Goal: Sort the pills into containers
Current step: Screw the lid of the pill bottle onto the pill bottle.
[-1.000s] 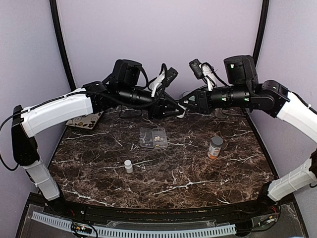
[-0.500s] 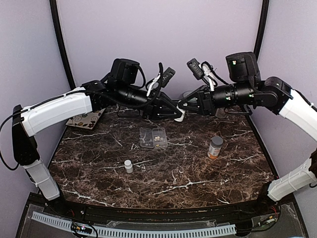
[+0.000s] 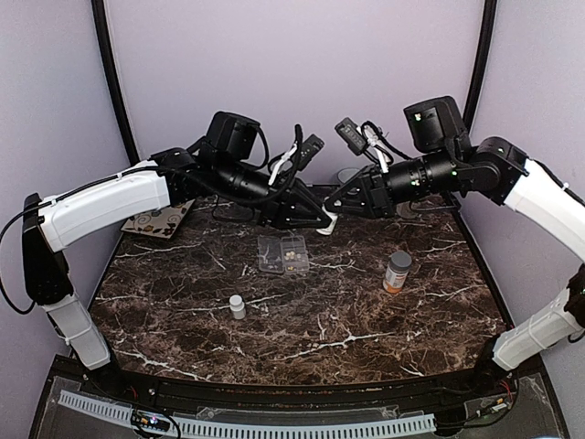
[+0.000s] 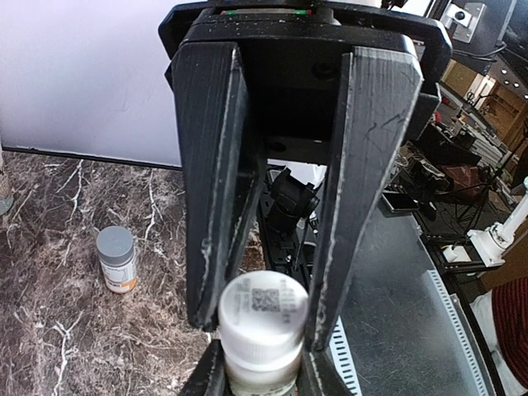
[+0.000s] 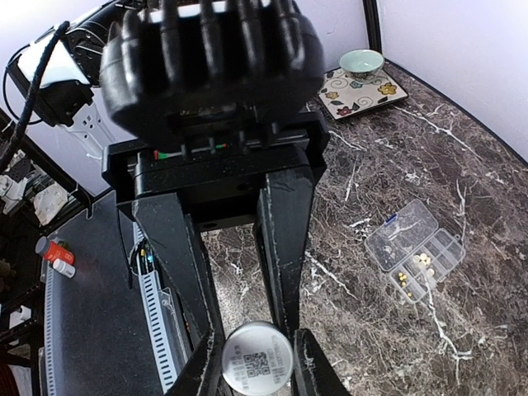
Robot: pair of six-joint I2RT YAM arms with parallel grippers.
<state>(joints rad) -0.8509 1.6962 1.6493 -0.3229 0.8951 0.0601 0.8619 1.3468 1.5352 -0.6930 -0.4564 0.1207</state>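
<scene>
A loose white bottle (image 3: 237, 305) stood on the desk (image 3: 366, 338), nearer the arm bases than the pill box (image 3: 282, 253) and to its left. An orange bottle (image 3: 397, 272) with a grey cap stood to the pill box's right. The pill box lay with its lid open, and the pills (image 3: 291, 249) sat in a few of its compartments. Beyond and above the pill box, the 2 arms met in the air. The left end effector (image 4: 260, 371) pinched 1 end of a held white bottle (image 4: 262, 318), and the right end effector (image 5: 257, 367) pinched the other.

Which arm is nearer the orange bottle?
Right. The right arm hangs just behind the orange bottle; the left arm is farther off, over the table's left half.
</scene>
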